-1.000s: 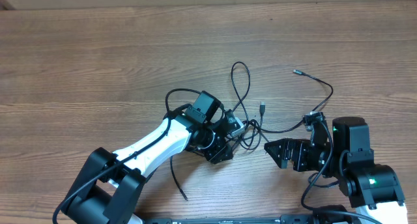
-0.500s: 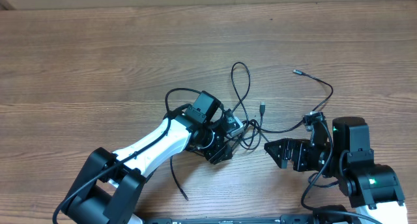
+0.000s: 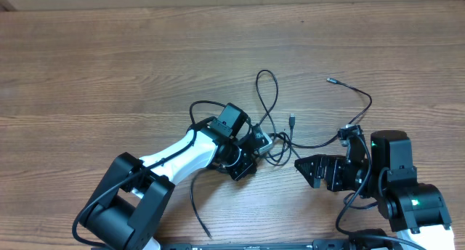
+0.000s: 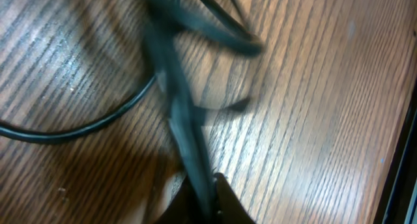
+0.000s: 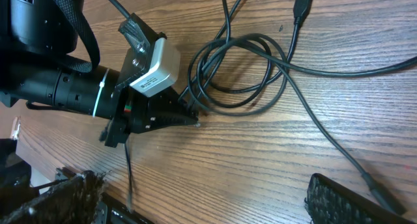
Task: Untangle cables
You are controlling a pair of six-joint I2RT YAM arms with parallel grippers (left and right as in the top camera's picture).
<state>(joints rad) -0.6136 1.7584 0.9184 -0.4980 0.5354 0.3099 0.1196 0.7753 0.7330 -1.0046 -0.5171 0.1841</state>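
a: what's the left gripper (image 5: 190, 118) got?
b: it's pinched tight on one strand of the cables (image 3: 276, 142), right at the near edge of the knot. in the wrist view the strand runs straight out ahead of the fingertips (image 4: 228, 211), nearly in line with the gripper itself.
a: and the right gripper (image 3: 308, 169)?
b: spread wide, holding nothing, held well above the table just beside the knot, on the far side from the left one.
a: so how would you pull?
b: i'd draw the left slowly back along its own line, low over the table (image 3: 109, 75), so the strand slides out of the loops instead of cinching them. if the whole knot drags along, the right should pin a loop just ahead of it.
a: which way do the cords lie?
b: one trails back past the left gripper, its loose end (image 3: 207, 232) well behind it. the other runs sideways past the right gripper and arcs away to the silver-tipped plug (image 3: 329, 80). a small plug (image 3: 292, 121) sits just beyond the knot.
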